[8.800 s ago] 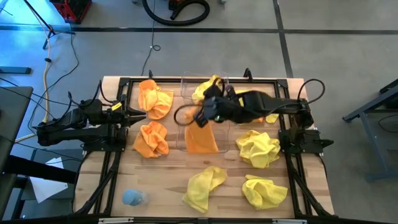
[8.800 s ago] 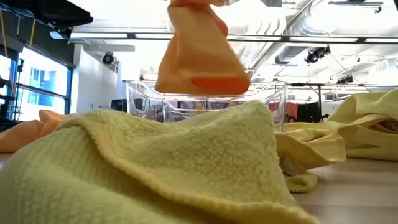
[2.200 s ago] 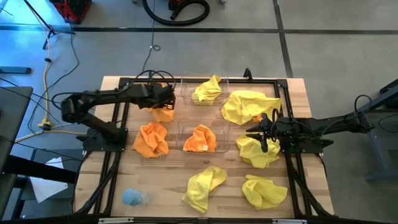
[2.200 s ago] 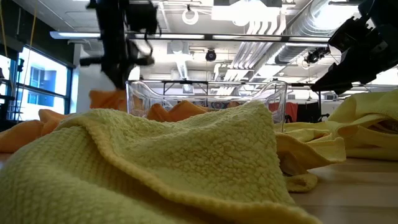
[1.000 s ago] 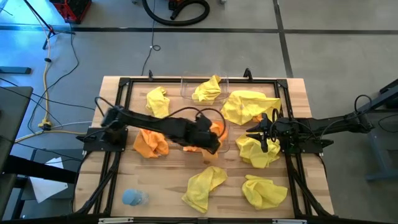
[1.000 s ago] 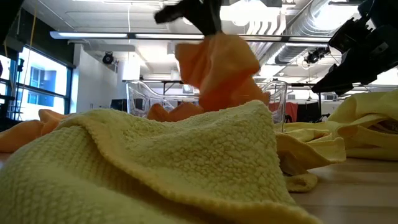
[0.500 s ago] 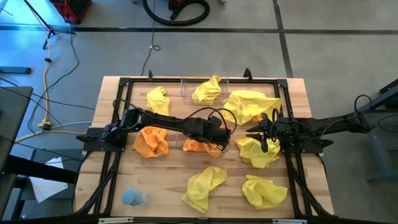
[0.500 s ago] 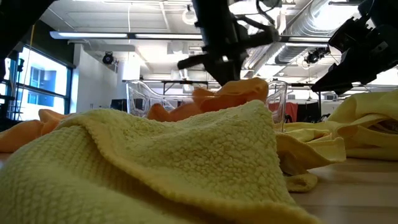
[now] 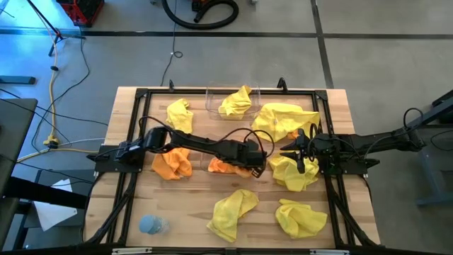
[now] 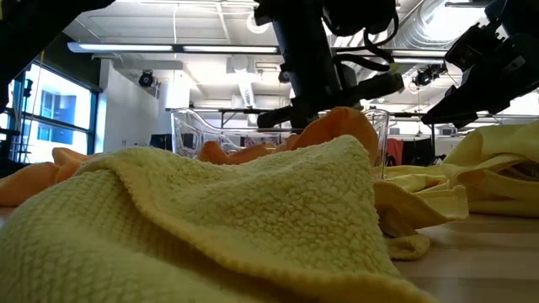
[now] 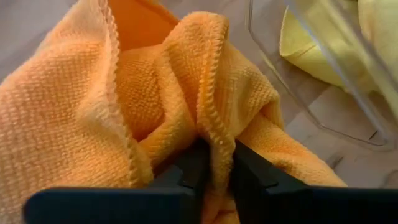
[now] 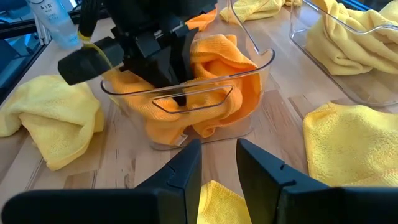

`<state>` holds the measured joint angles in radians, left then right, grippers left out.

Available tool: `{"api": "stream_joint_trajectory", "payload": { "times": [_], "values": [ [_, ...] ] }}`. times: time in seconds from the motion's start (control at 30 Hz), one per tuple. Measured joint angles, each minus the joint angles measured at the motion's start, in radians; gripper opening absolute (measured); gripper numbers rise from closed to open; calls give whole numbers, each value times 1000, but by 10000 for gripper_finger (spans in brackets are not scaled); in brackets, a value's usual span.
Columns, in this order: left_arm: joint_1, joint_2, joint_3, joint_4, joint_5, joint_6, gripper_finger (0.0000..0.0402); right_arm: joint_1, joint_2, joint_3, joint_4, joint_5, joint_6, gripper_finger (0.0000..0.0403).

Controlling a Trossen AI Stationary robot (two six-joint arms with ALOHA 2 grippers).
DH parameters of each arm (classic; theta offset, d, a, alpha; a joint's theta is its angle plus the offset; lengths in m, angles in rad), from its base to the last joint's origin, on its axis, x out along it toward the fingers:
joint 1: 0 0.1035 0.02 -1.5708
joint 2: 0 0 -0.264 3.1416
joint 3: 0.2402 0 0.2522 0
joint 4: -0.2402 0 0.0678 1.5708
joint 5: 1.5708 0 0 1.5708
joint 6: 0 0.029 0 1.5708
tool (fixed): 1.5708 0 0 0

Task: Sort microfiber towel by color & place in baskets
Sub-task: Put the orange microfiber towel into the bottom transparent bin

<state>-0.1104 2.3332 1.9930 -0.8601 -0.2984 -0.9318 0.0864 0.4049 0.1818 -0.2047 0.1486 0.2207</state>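
left end effector (image 11: 214,163) pinches orange towel (image 11: 124,106) inside basket (image 12: 249,78) | right end effector (image 12: 217,155) open, idle | risk: we lift before release, towel drags out

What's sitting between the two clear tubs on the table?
In the high view nothing lies between the far tub holding a yellow towel and the near tub of orange towels: only bare wood.

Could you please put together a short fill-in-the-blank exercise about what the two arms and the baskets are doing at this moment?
1. The left gripper is pinching a towel of the colour ____.
2. It holds that towel inside the near basket, whose other contents are ____ in colour.
3. The far basket holds a ____ towel.
4. The right gripper has its fingers ____ and holds nothing.

Missing words: orange; orange; yellow; open
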Motion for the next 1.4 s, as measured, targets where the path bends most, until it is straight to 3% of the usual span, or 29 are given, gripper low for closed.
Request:
{"api": "stream_joint_trajectory", "payload": {
  "times": [0.2, 0.37, 0.63, 0.77, 0.83, 1.4],
  "values": [
    [2, -1, 0, -9, -1, 15, 118, 0, 0, 0, 0, 0, -5, 94],
    [11, -20, 0, -13, 11, 65, 141, 0, 0, 0, 0, 0, -5, 94],
    [13, -127, 1, -18, -31, 141, 137, 0, 0, 0, -1, 0, -5, 94],
    [14, -143, 2, -21, 120, 96, 131, 0, 1, 0, -1, 0, -5, 94],
    [10, -138, 0, -23, 172, 89, 128, 0, 0, 0, -1, 0, -5, 94],
    [52, 6, 0, -74, 175, 44, 127, -1, 1, 0, -13, 1, -4, 94]
  ]
}}
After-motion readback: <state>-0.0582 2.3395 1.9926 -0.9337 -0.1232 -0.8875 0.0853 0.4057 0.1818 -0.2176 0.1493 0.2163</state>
